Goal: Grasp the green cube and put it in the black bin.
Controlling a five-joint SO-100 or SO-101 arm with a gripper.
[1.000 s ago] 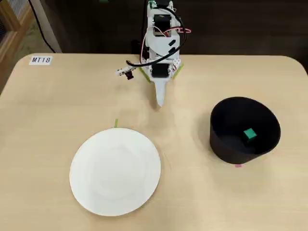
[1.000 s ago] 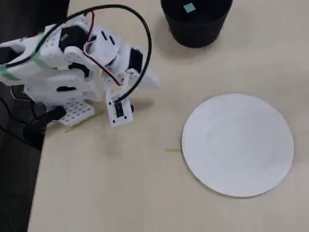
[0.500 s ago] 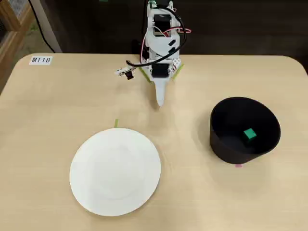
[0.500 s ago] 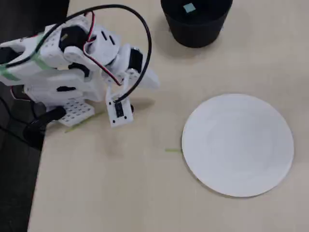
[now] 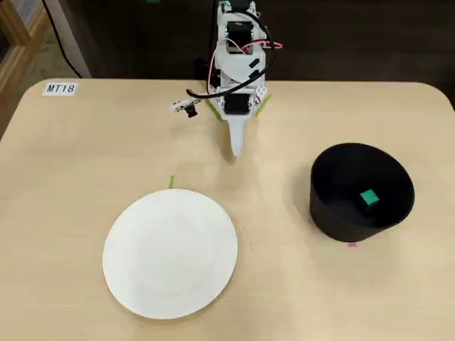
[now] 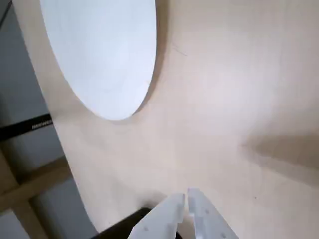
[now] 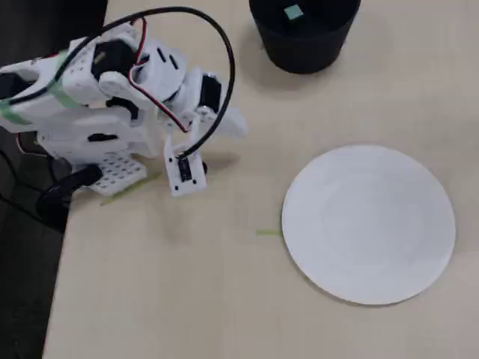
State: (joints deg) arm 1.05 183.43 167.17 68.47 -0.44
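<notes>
The green cube lies on the floor of the black bin, at the right of a fixed view; in another fixed view the cube shows inside the bin at the top edge. My gripper is folded back near the arm's base, pointing down at the table, shut and empty, well apart from the bin. In the wrist view the two white fingertips meet at the bottom edge over bare tabletop, and the gripper holds nothing.
A large white plate lies at the front left of the table, also the plate and the plate. A small green tape strip sits beside its rim. A label is at the far left corner.
</notes>
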